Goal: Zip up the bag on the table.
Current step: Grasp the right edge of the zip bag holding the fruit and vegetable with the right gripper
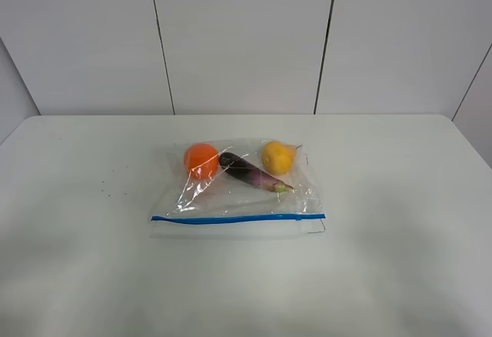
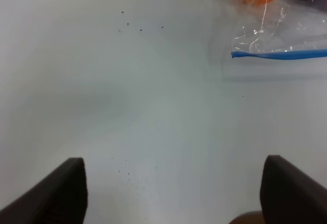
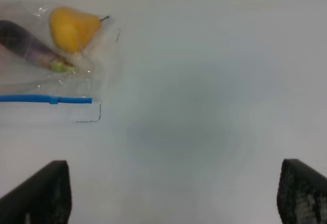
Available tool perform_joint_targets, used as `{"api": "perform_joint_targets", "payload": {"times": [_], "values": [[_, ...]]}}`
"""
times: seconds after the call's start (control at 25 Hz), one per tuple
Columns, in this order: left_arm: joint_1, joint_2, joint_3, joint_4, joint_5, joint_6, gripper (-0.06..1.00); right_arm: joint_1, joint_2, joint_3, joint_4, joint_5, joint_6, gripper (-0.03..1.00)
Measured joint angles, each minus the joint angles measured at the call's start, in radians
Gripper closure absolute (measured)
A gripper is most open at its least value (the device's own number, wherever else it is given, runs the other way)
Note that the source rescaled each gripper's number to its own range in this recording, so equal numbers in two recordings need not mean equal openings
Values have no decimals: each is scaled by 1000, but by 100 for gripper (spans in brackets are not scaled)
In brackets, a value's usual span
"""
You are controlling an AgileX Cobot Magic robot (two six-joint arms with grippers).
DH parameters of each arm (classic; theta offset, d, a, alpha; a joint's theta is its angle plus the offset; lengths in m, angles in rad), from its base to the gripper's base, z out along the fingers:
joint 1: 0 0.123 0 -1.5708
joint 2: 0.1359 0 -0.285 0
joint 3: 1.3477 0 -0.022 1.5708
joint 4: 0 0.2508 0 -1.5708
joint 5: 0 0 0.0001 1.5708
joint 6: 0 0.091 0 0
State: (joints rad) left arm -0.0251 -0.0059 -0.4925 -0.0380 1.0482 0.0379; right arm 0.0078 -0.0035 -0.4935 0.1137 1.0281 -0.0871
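starting with left gripper (image 2: 173,196) and right gripper (image 3: 173,196) both spread wide, empty — well short of the bag (image 1: 238,191) lying flat mid-way across the table (image 1: 77,275). best to pin one end of the blue zip strip (image 1: 231,218), then press along it evenly.

No legible text, labels, brands, numbers or signs on the bag (image 1: 238,191) or counter (image 1: 400,260), in any view.
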Motion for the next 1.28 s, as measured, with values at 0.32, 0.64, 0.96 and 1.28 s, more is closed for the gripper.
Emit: {"api": "perform_joint_targets", "payload": {"times": [0.32,0.64,0.96,1.28], "values": [[0,0,0,0,0,0,-6,0,0,0,0,0,0,-3],[0,0,0,0,0,0,-6,0,165,-87,-15,-31,0,-3],[0,0,0,0,0,0,-6,0,730,-296,34,-58,0,-3],[0,0,0,0,0,0,-6,0,1301,-378,219,-180,-90,-3]]}}
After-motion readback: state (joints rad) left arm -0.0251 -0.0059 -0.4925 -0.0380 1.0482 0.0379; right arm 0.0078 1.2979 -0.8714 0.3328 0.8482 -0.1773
